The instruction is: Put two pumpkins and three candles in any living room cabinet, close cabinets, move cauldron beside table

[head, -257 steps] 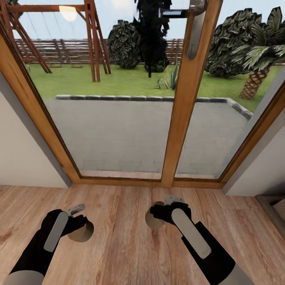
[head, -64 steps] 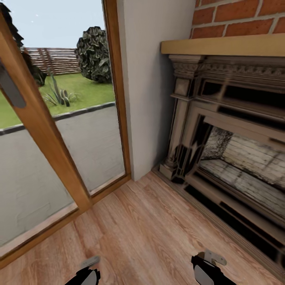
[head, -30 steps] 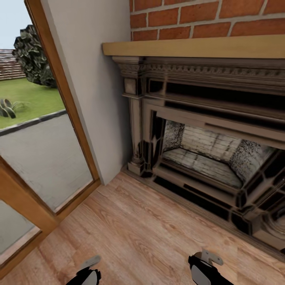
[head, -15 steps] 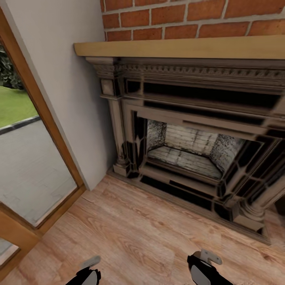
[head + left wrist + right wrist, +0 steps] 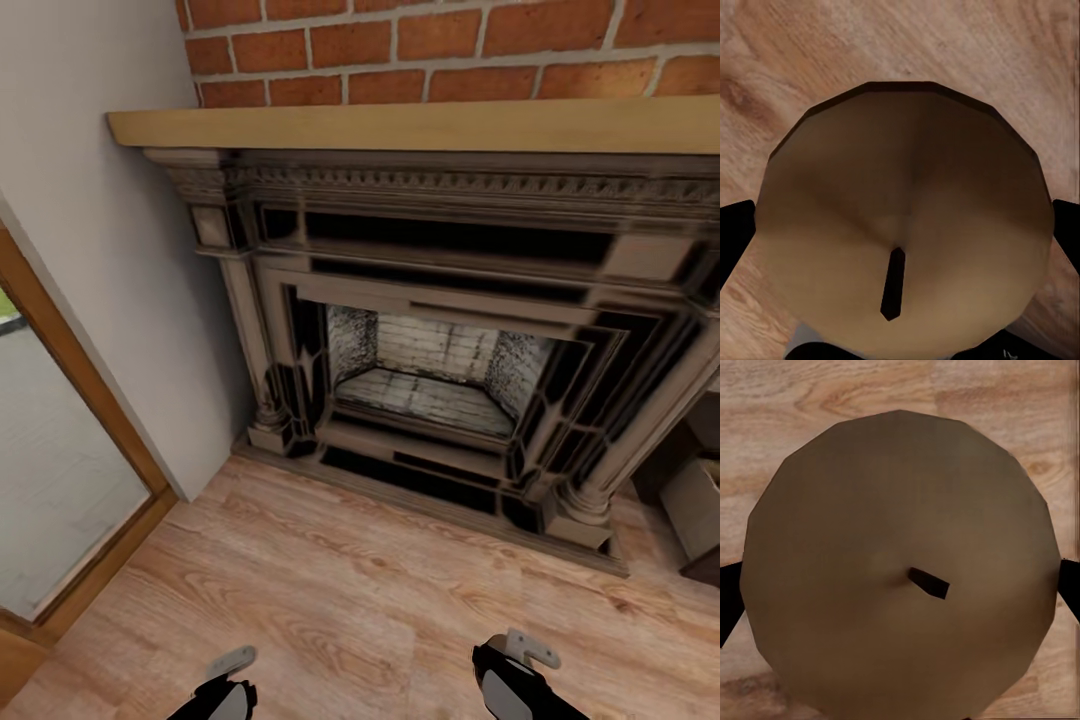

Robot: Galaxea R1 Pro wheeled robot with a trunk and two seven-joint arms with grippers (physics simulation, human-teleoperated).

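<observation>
A tan candle with a short dark wick sits between the two black fingers of my left gripper, seen end-on over the wooden floor. A second tan candle sits the same way in my right gripper. In the head view, just the tips of the left gripper and the right gripper show at the bottom edge, low over the floor; the candles are hidden there.
A dark ornate fireplace with a light wooden mantel and a brick wall above stands straight ahead. A glass door frame is at the left. A dark unit with a beige box sits at the right edge. Wooden floor lies between.
The camera has swung right: the glass door slid off to the left and the fireplace came to the middle. Both grippers keep their place in the view.
</observation>
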